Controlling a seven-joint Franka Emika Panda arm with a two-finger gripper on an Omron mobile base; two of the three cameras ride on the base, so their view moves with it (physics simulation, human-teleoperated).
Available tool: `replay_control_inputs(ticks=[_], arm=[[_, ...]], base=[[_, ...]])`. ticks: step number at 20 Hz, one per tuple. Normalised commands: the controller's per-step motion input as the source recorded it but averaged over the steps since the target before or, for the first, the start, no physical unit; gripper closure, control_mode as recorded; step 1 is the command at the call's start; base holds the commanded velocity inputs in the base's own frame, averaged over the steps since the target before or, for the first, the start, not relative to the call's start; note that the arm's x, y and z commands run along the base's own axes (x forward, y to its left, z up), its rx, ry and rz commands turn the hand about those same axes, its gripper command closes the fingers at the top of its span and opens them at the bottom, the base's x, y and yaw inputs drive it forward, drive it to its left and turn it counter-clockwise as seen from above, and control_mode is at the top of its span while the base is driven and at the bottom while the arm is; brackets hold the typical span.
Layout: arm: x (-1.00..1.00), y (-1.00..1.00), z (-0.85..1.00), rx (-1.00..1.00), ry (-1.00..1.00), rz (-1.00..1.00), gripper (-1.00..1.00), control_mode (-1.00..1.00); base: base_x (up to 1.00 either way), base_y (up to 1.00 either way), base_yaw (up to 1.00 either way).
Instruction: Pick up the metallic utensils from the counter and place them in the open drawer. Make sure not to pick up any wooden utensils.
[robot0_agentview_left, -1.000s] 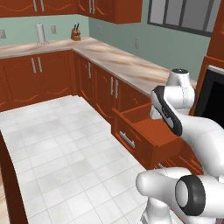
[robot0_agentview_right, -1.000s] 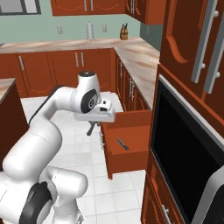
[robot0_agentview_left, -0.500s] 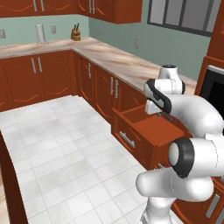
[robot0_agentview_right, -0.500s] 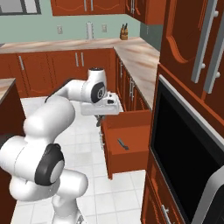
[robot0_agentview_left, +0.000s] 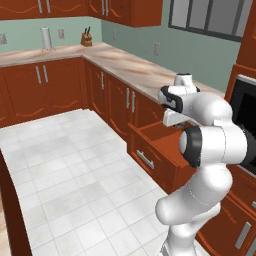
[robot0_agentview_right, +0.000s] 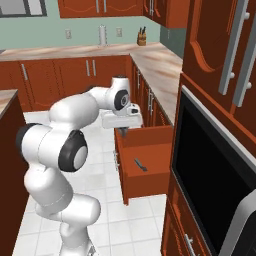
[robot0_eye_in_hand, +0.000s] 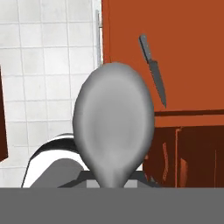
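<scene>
The dark grey metal spoon (robot0_eye_in_hand: 114, 122) stands bowl-up close to the hand camera, and my gripper (robot0_agentview_right: 122, 131) is shut on its handle, which hides the fingertips in the hand view. The gripper (robot0_agentview_left: 169, 122) hangs over the front edge of the open drawer (robot0_agentview_right: 146, 186), a shallow red-brown box with a silver bar handle (robot0_agentview_left: 145, 159). On the drawer floor (robot0_eye_in_hand: 188, 52) the slim knife (robot0_eye_in_hand: 153, 70) lies flat with its black handle away from the spoon; the knife (robot0_agentview_right: 140, 164) shows there from the right base too. The wooden utensils are out of view.
A black oven door (robot0_agentview_right: 210, 165) stands just right of the drawer. The marble wall counter (robot0_agentview_left: 130, 70) runs behind it, with a knife block (robot0_agentview_left: 86, 39) and a paper towel roll (robot0_agentview_left: 46, 37). A corner of the island (robot0_agentview_right: 6, 99) is at the left; white tiled floor (robot0_agentview_left: 75, 165) lies between.
The hand with the spoon has shifted from beside the drawer's front inward over the drawer. The arm's elbow and wrist have swung round. The knife has not moved.
</scene>
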Motion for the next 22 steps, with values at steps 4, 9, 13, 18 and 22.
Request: replay_control_inputs(ticks=[4, 9, 13, 18, 22], arm=[[0.43, -0.25, -0.54, -0.01, 0.0, 0.04, 1.0, -1.0], [0.21, -0.08, -0.58, -0.03, 0.0, 0.0, 1.0, -1.0], [0.28, 0.0, -0.51, -0.02, 0.0, 0.0, 1.0, -1.0], [0.25, -0.02, -0.4, -0.01, 0.0, 0.0, 1.0, -1.0], [0.16, -0.19, -0.23, 0.0, 0.0, 0.0, 1.0, -1.0]], base=[[0.0, 0.0, 0.0], [0.0, 0.0, 0.0], [0.0, 0.0, 0.0], [0.0, 0.0, 0.0], [0.0, 0.0, 0.0]])
